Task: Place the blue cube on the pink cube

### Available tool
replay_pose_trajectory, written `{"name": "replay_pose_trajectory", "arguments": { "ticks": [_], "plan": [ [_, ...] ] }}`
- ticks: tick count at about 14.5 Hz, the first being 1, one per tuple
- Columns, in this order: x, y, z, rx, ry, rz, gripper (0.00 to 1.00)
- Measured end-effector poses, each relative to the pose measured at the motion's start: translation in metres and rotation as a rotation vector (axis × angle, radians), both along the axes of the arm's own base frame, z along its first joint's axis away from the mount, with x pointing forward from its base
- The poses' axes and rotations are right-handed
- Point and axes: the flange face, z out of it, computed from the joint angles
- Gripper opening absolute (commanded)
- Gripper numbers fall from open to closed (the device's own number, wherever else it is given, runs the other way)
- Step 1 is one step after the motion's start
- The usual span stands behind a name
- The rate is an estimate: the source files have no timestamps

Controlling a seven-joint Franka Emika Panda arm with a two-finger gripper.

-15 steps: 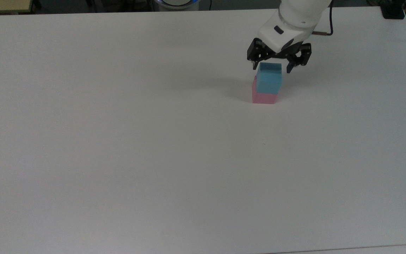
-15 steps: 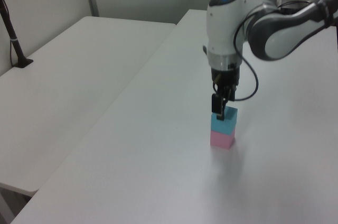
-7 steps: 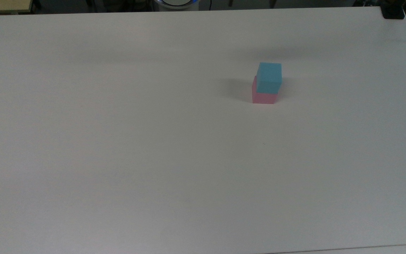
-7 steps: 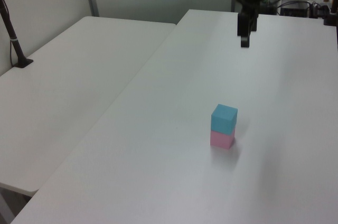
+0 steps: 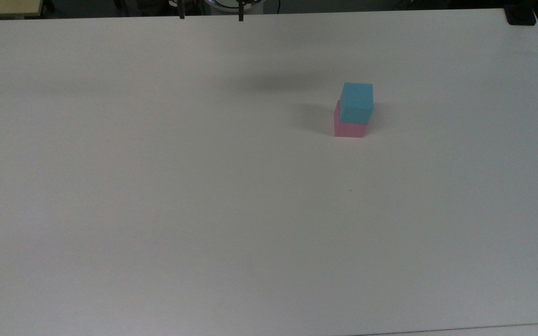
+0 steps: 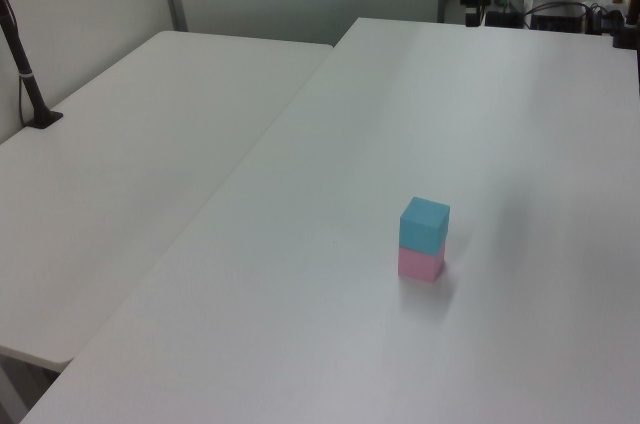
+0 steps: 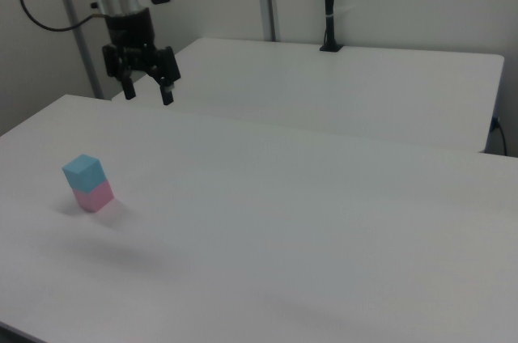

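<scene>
A wide white table (image 5: 157, 210) carries the whole scene, with a second white table (image 6: 130, 144) butted against it and grey partition walls behind.

The blue cube (image 5: 357, 101) sits on top of the pink cube (image 5: 349, 128), touching it and upright. In the top view it is shifted a little toward the top view's right of the pink cube, so a sliver of pink shows along the left edge. The left view shows the same stack, blue (image 6: 424, 223) over pink (image 6: 420, 263), squarely enough seated that it looks stable. Judged from this, the stacking is done.

The gripper (image 7: 146, 90) hangs above the table's far edge, well apart from the pink cube and higher than the stack. In the right view its fingers are spread wide and there is nothing between them. In the top view the two fingertips show at the upper edge, apart, with the gripper's middle (image 5: 210, 17) between them.

From the gripper, the stack lies toward the right view's lower left, or toward the top view's lower right. No further move on the cubes seems needed; the arm has clear room around the stack.
</scene>
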Motion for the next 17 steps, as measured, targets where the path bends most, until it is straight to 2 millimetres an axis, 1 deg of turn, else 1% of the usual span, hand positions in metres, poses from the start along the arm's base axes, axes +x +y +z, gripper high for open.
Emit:
{"name": "replay_pose_trajectory", "arguments": {
  "ticks": [2, 8, 12, 17],
  "plan": [
    [0.0002, -0.0087, 0.0, 0.0, 0.0, -0.008, 1.0],
    [-0.0027, -0.007, 0.0061, 0.002, -0.01, -0.005, 1.0],
    [-0.0029, -0.0113, 0.0067, 0.002, -0.012, -0.014, 1.0],
    [-0.0016, -0.0111, 0.0041, -0.001, -0.009, -0.054, 1.0]
  ]
}}
